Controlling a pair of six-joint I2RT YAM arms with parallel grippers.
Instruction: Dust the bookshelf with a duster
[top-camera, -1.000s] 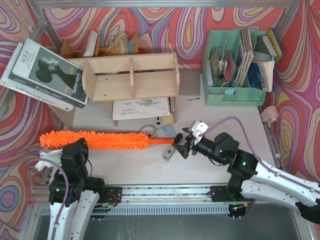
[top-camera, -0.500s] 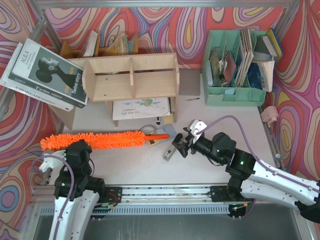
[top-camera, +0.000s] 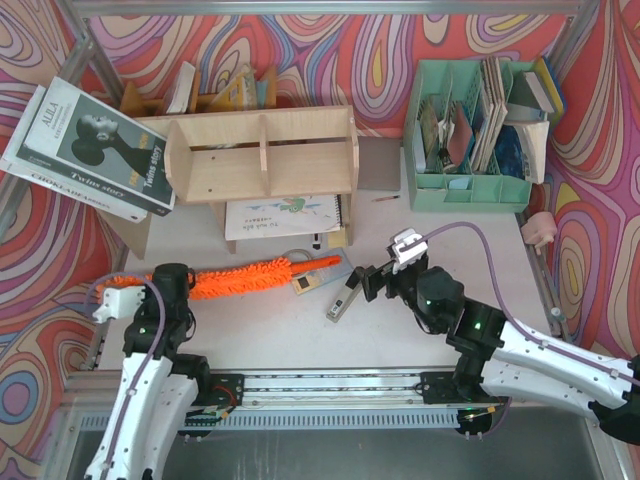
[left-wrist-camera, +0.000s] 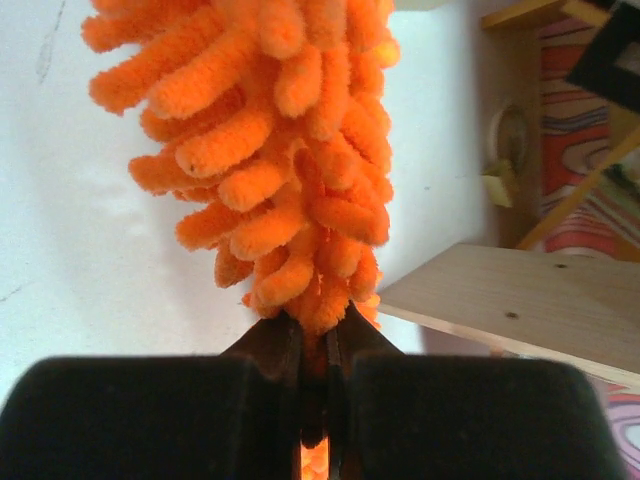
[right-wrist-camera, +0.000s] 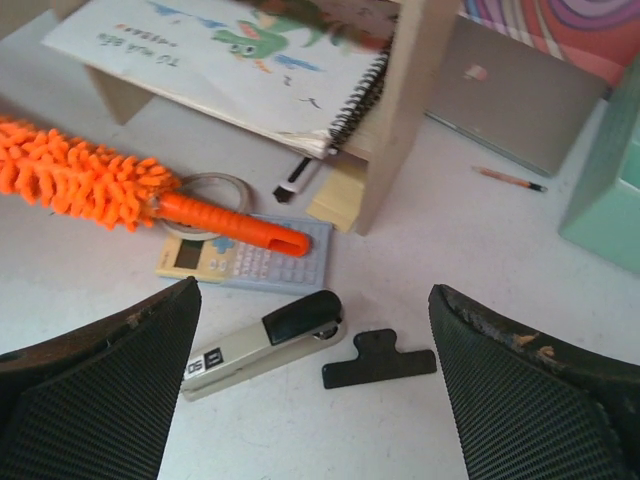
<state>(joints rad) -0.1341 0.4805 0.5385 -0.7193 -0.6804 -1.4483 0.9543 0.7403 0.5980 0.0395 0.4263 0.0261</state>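
The orange fluffy duster (top-camera: 250, 275) slants down to the white table in front of the plywood bookshelf (top-camera: 265, 150), its thin handle (right-wrist-camera: 235, 225) resting over a calculator. My left gripper (left-wrist-camera: 315, 325) is shut on the fluffy head near its left end, and strands stick out beyond the jaws. The arm hides the head's far left part in the top view. My right gripper (right-wrist-camera: 312, 292) stands wide open to the right of the handle tip, above a stapler, and holds nothing. One shelf leg (right-wrist-camera: 405, 110) rises just behind the handle.
A stapler (right-wrist-camera: 265, 345), a black clip (right-wrist-camera: 380, 360) and a calculator (right-wrist-camera: 270, 260) lie by the handle. A spiral notebook (top-camera: 285, 215) sits under the shelf. Books (top-camera: 90, 145) lean at the left, and a mint-green organiser (top-camera: 470, 130) stands back right.
My right gripper opened wider and drew back to the right. My left gripper moved down with the duster, and the handle swung slightly toward the shelf.
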